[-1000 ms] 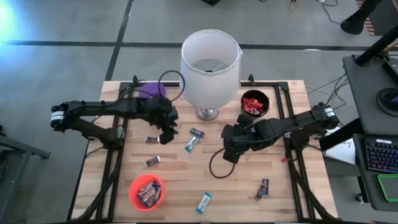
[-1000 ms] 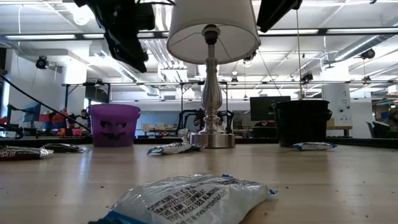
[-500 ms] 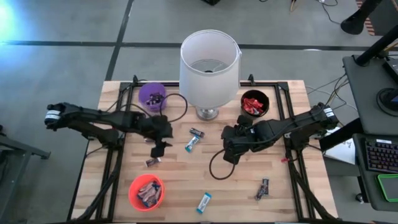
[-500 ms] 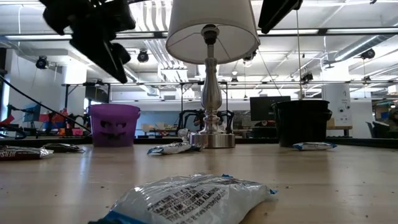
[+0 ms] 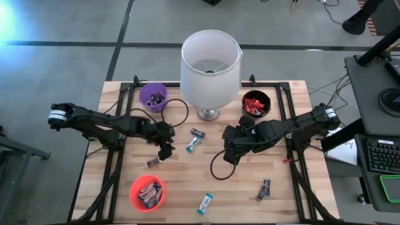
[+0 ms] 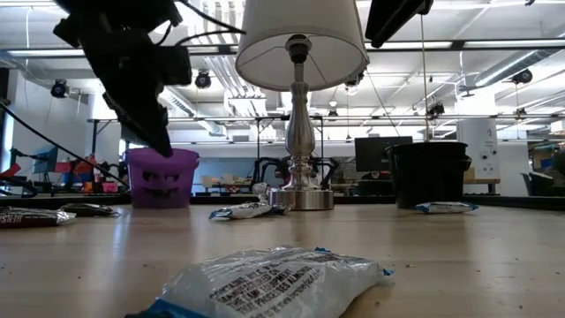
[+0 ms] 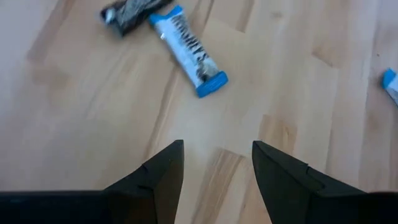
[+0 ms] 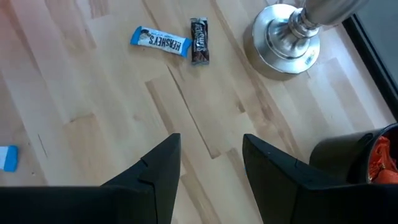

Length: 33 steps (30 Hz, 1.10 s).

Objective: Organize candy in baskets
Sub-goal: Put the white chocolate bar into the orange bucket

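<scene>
Only the left wrist view shows the left gripper (image 7: pixel 214 165) parted and empty, a blue-and-white bar (image 7: pixel 188 57) beyond its fingertips; the right gripper (image 8: pixel 210 155) likewise gapes, holding nothing.

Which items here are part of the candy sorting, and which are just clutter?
Job: loose candy bars; purple basket; black basket; orange basket.
Not job: lamp; keyboard.
</scene>
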Available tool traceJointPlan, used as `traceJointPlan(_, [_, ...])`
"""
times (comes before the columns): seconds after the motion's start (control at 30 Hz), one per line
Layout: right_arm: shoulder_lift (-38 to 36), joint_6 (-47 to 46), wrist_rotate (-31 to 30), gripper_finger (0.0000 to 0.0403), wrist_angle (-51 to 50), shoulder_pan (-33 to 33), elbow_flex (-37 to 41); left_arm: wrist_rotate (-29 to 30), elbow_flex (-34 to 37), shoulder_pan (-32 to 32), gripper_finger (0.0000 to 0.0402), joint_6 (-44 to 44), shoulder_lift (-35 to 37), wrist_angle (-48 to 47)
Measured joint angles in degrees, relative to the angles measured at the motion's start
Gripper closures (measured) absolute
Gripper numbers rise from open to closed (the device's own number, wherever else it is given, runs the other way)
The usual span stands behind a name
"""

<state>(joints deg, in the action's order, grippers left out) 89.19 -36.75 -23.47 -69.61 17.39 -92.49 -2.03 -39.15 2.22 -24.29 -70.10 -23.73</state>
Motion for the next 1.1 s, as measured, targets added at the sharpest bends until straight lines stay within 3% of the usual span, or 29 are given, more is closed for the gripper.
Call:
traceJointPlan(0.5, [0.0,1.4,2.4,0.0239,-0.5,0.0,0.0,1.2,2.3,0.1,0.023,-13.3,-2.0,1.3])
traceJointPlan(0.8, [0.0,3.8,4.5,0.0239,-0.6,0.3,0.0,3.1,2.3,-0.3,0.0238,-21.1,-10.8,17.6])
traceJointPlan(0.93, [0.0,3.9,5.3,0.0239,-0.6,0.4,0.0,6.6,2.4,-0.9,0.0242,-25.9,-13.9,14.9])
traceJointPlan(1.1, [0.0,4.6,6.1,0.0239,-0.7,0.8,0.0,5.5,2.4,-0.5,0.0244,-26.3,-15.6,22.0])
